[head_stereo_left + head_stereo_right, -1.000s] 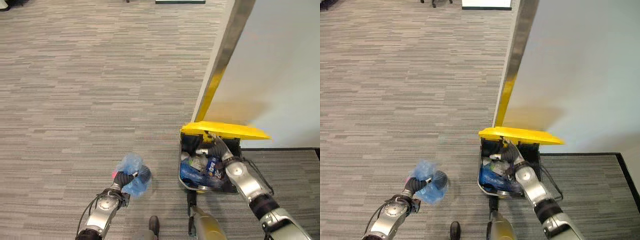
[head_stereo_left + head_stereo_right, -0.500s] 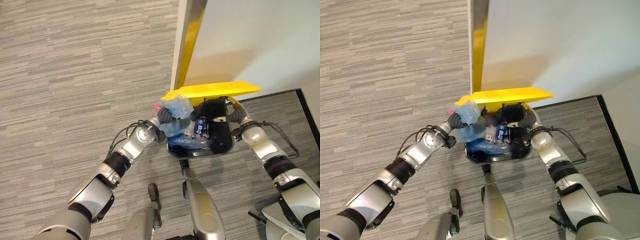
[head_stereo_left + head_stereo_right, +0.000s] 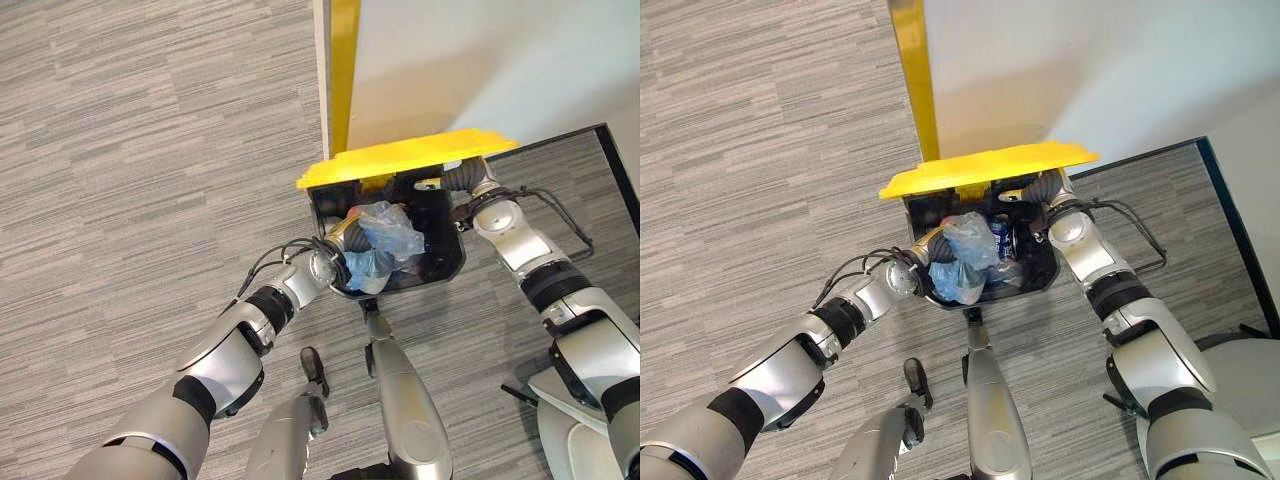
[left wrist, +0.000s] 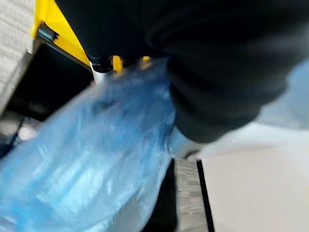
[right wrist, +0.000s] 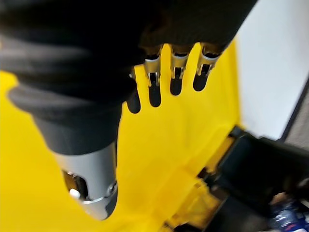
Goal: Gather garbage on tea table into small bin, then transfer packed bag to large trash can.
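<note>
Blue bag (image 3: 385, 235), out over the carpet a second ago, now sits in the mouth of the can (image 3: 445, 262), left hand (image 3: 345, 240) still pinching it, right hand (image 5: 164, 77) flat-fingered propping the yellow lid (image 3: 410, 158); just release left.

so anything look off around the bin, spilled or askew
Nothing stands out. The right hand props the yellow lid up with straight fingers, and the left hand holds the blue bag over the open large trash can, above rubbish already inside. No litter shows on the carpet beside it.
</note>
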Robot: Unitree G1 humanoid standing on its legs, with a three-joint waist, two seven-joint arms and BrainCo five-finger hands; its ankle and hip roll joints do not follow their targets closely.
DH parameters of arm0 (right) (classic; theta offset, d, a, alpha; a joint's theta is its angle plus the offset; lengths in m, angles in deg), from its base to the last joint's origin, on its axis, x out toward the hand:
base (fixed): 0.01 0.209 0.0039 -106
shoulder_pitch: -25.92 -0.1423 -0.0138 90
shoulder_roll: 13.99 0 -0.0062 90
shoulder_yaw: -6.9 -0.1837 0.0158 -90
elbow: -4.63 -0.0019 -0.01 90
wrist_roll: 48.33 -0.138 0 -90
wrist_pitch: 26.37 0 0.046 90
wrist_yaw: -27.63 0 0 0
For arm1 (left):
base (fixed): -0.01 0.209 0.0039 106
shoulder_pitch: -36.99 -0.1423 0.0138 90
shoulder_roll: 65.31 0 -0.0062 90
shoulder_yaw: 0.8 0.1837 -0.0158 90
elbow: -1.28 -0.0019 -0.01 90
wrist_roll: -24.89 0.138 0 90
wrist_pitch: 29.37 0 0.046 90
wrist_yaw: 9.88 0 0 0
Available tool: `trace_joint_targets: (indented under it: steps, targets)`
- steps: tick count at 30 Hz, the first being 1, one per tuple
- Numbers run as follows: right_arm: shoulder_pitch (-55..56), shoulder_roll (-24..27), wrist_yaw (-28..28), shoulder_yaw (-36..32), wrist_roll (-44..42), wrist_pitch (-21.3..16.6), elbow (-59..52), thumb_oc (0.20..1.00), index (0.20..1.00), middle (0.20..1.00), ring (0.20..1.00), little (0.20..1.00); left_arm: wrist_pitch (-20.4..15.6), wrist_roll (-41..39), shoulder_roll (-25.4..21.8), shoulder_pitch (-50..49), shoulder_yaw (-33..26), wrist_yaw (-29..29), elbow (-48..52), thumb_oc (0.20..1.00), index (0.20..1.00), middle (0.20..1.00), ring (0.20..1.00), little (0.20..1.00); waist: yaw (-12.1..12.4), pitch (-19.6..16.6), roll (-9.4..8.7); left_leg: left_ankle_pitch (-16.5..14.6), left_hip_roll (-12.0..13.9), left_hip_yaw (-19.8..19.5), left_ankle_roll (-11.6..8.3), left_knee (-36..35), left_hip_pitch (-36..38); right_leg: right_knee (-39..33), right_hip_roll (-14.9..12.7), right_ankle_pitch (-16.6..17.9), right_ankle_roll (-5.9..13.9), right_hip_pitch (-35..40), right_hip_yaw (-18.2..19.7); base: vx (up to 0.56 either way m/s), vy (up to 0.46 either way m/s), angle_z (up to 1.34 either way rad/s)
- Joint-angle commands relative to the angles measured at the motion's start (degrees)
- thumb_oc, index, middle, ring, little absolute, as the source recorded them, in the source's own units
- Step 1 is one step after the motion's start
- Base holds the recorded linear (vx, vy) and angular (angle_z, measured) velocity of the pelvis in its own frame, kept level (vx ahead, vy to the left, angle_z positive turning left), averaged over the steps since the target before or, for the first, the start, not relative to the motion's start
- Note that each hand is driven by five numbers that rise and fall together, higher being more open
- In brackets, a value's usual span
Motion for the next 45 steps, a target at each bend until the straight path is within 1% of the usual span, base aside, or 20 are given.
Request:
trace_joint_targets:
  steps: [1,3,9,19,22,25,26,27,28,31,32,33,34,35,36,37,38,39,41,45]
  targets:
    - [-2.36,-1.53,-2.45,-0.78,-1.12,-3.65,-0.53,1.0,1.0,1.0,1.0,1.0,-1.1,4.15,-0.87,-1.26,-2.63,2.14,0.91,1.0,1.0,1.0,1.0,1.0,1.19,-3.54,-1.65,-13.35,-3.28,0.44,1.29,7.15,4.63,-1.42,2.67,3.31,4.0,-5.41,-4.6,0.0,-0.004,-0.03]
    - [-1.49,-1.14,-2.03,-1.02,-1.17,-3.75,-1.28,1.0,1.0,1.0,1.0,1.0,-0.49,6.9,-1.31,-2.33,-3.04,2.15,0.34,1.0,1.0,1.0,1.0,1.0,1.54,-3.51,-1.82,-13.53,-3.16,0.5,1.28,7.24,5.13,-1.43,2.62,3.36,4.08,-4.94,-4.74,0.0,-0.004,-0.02]
    - [1.62,-0.12,-1.36,-2.31,-1.08,-3.73,-3.59,1.0,1.0,1.0,1.0,1.0,-0.24,7.84,-2.67,-5.45,-4.59,1.65,1.41,1.0,1.0,1.0,1.0,1.0,2.02,-3.85,-2.01,-13.66,-3.03,0.13,1.2,7.16,6.19,-1.77,2.39,3.52,4.13,-3.81,-5.15,0.0,-0.009,-0.02]
    - [19.12,1.11,1.7,-10.63,2.44,-2.74,-13.89,1.0,1.0,1.0,1.0,1.0,-1.37,1.17,-8.86,-22.65,-14.44,-0.28,14.98,1.0,1.0,1.0,1.0,1.0,4.76,-7.05,-3.12,-13.95,-2.41,-1.91,1.18,6.79,9.56,-2.71,1.42,3.17,3.9,0.61,-6.47,-0.02,-0.037,0.13]
    - [27.41,0.42,3.33,-15.65,3.6,-2.92,-16.9,1.0,1.0,1.0,1.0,1.0,-2.42,-3.01,-12.5,-33.37,-21.86,-1.64,20.54,1.0,1.0,1.0,1.0,1.0,6.68,-7.69,-3.45,-14.63,-2.2,-2.67,1.21,7.19,11.43,-3.28,1.37,3.34,4.01,2.94,-7.05,-0.06,-0.023,0.16]
    - [33.8,-1.28,5.15,-19.02,5.11,-2.99,-19.2,1.0,1.0,1.0,1.0,1.0,-2.32,-5.49,-16.0,-43.6,-30.39,-2.67,22.97,1.0,1.0,1.0,1.0,1.0,8.63,-7.81,-4.84,-14.71,-3.65,-3.31,2.15,8.88,11.76,-4.15,0.58,4.4,4.61,4.58,-7.23,-0.1,-0.005,0.11]
    - [33.91,-1.36,5.17,-18.99,5.14,-2.95,-19.3,1.0,1.0,1.0,1.0,1.0,-2.26,-5.49,-16.08,-43.82,-30.47,-2.72,23.13,1.0,1.0,1.0,1.0,1.0,8.62,-7.84,-4.91,-14.76,-3.64,-3.28,2.16,8.98,11.78,-4.19,0.59,4.44,4.62,4.66,-7.21,-0.13,0.024,-0.04]
    - [36.66,-2.2,6.09,-20.41,5.41,-3.0,-20.47,1.0,1.0,1.0,1.0,1.0,-2.06,-6.72,-17.06,-48.75,-34.96,-3.04,23.98,1.0,1.0,1.0,1.0,1.0,9.79,-7.52,-5.33,-14.75,-4.52,-3.77,2.82,10.6,11.22,-4.6,0.12,5.29,5.24,5.45,-7.54,-0.18,0.053,0.03]
    - [39.07,-2.92,6.92,-21.84,5.46,-3.03,-20.56,1.0,1.0,1.0,1.0,1.0,-1.92,-7.88,-17.16,-52.84,-39.2,-3.13,23.39,1.0,1.0,1.0,1.0,1.0,10.8,-7.43,-5.37,-14.37,-5.23,-3.91,3.17,11.2,10.89,-5.18,-0.45,5.62,5.85,6.02,-8.78,-0.21,0.064,0.01]
    - [42.55,-4.03,8.44,-23.69,6.37,-2.43,-19.87,1.0,1.0,1.0,1.0,1.0,-1.46,-9.55,-16.5,-58.31,-45.15,-3.73,22.35,1.0,1.0,1.0,1.0,1.0,11.74,-8.3,-5.29,-12.91,-6.09,-3.68,3.67,9.38,11.56,-5.83,-1.71,5.61,6.61,6.6,-11.31,-0.12,0.076,-0.05]
    - [42.62,-4.05,8.45,-23.66,6.39,-2.41,-19.92,1.0,1.0,1.0,1.0,1.0,-1.43,-9.54,-16.51,-58.43,-45.18,-3.74,22.43,1.0,1.0,1.0,1.0,1.0,11.69,-8.34,-5.32,-12.82,-6.12,-3.72,3.67,9.22,11.66,-5.83,-1.74,5.6,6.62,6.63,-11.32,-0.09,0.116,-0.27]
    - [45.21,-5.29,9.25,-24.1,7.46,-1.77,-18.48,1.0,1.0,1.0,1.0,1.0,-1.1,-9.83,-15.64,-60.12,-46.79,-3.52,20.46,1.0,1.0,1.0,1.0,1.0,11.68,-8.5,-5.2,-10.98,-6.28,-3.37,3.9,5.98,13.2,-3.84,-2.5,7.76,7.67,6.39,-11.98,-0.11,0.106,-0.34]
    - [46.39,-6.22,9.34,-23.92,7.45,-1.94,-17.25,1.0,1.0,1.0,1.0,1.0,-1.1,-10.9,-14.7,-60.37,-47.31,-3.51,19.77,1.0,1.0,1.0,1.0,1.0,11.82,-8.04,-4.66,-9.38,-5.6,-3.24,3.99,4.88,13.0,-0.28,-2.44,6.24,7.52,6.42,-12.01,-0.23,0.149,-0.4]
    - [48.19,-6.83,9.18,-24.45,6.85,-2.16,-15.91,1.0,1.0,1.0,1.0,1.0,-0.92,-11.74,-14.32,-60.28,-47.39,-3.29,19.5,1.0,1.0,1.0,1.0,1.0,12.23,-7.88,-3.16,-7.94,-4.1,-2.99,3.89,4.42,11.62,6.3,-1.98,0.75,5.56,6.75,-11.72,-0.27,0.08,-0.1]
    - [50.36,-7.62,8.88,-25.49,6.42,-2.6,-14.61,1.0,1.0,1.0,1.0,1.0,-0.81,-11.96,-14.47,-60.3,-47.38,-3.38,19.85,1.0,1.0,1.0,1.0,1.0,12.71,-8.93,-1.99,-6.02,-2.76,-3.37,3.37,2.34,10.07,13.02,-0.94,-4.17,3.87,7.1,-9.27,-0.14,-0.04,-0.11]
    - [51.57,-8.2,8.54,-26.14,6.14,-2.52,-13.32,1.0,1.0,1.0,1.0,1.0,-0.79,-12.41,-14.31,-60.33,-46.97,-3.14,20.11,1.0,1.0,1.0,1.0,1.0,12.76,-9.67,-2.55,-5.45,-2.49,-4.42,2.39,2.12,9.32,9.64,0.39,-5.87,3.08,10.23,-6.37,0.06,-0.198,-0.03]
    - [52.48,-8.36,8.64,-25.95,5.24,-2.05,-12.87,1.0,1.0,1.0,1.0,1.0,-0.58,-13.17,-14.56,-60.15,-46.91,-3.0,20.02,1.0,1.0,1.0,1.0,1.0,12.83,-11.09,-3.46,-5.12,-1.74,-3.72,1.87,1.72,8.17,4.3,1.7,-5.28,2.82,12.41,-6.09,0.13,-0.197,-0.02]
    - [52.51,-8.37,8.64,-25.95,5.24,-2.04,-12.89,1.0,1.0,1.0,1.0,1.0,-0.58,-13.17,-14.57,-60.17,-46.9,-2.99,20.02,1.0,1.0,1.0,1.0,1.0,12.84,-11.12,-3.44,-5.14,-1.71,-3.72,1.87,1.77,8.14,4.13,1.74,-5.18,2.81,12.48,-6.1,0.12,-0.155,-0.16]
    - [54.29,-8.2,8.66,-27.25,4.53,-1.87,-13.36,1.0,1.0,1.0,1.0,1.0,-0.53,-12.92,-14.34,-60.81,-46.79,-3.55,20.16,1.0,1.0,1.0,1.0,1.0,12.24,-12.38,-3.45,-5.2,-1.19,-3.55,1.31,0.49,8.87,-0.94,2.97,-4.42,2.85,14.31,-5.7,0.17,-0.118,-0.75]
    - [55.24,-7.72,8.43,-28.3,4.25,-1.73,-12.52,1.0,1.0,1.0,1.0,1.0,-0.32,-12.46,-14.08,-61.05,-46.92,-3.82,19.91,1.0,1.0,1.0,1.0,1.0,11.68,-13.1,-3.22,-5.43,-0.81,-3.27,0.87,-0.47,10.37,-3.57,3.63,-3.8,2.59,15.78,-5.47,0.14,-0.072,-0.03]
